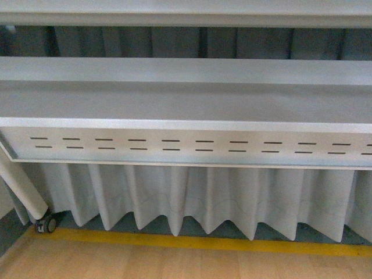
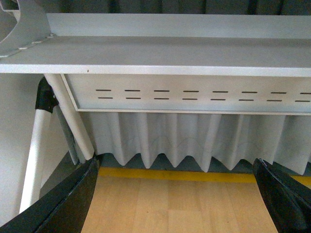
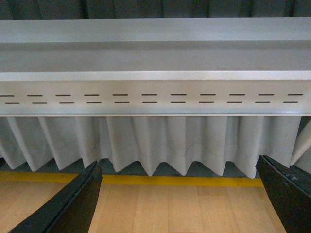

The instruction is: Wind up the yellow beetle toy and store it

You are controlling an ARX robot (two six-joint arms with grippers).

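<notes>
Views showed no yellow beetle toy; whereabouts unknown. Left end effector (image 2: pixel 176 167) and right end effector (image 3: pixel 179 165) stood apart, empty, facing pale grey slotted surface (image 1: pixel 174 72). Toy presumed light, rigid, slick; grip flanks.

The table (image 1: pixel 186 99) is pale grey, its panel (image 1: pixel 186 145) white with rows of dark dashes; the curtain (image 1: pixel 203 197) is white, the floor (image 1: pixel 174 264) light wood with a yellow stripe (image 1: pixel 203 241); the fingers (image 2: pixel 63 204) are black
</notes>
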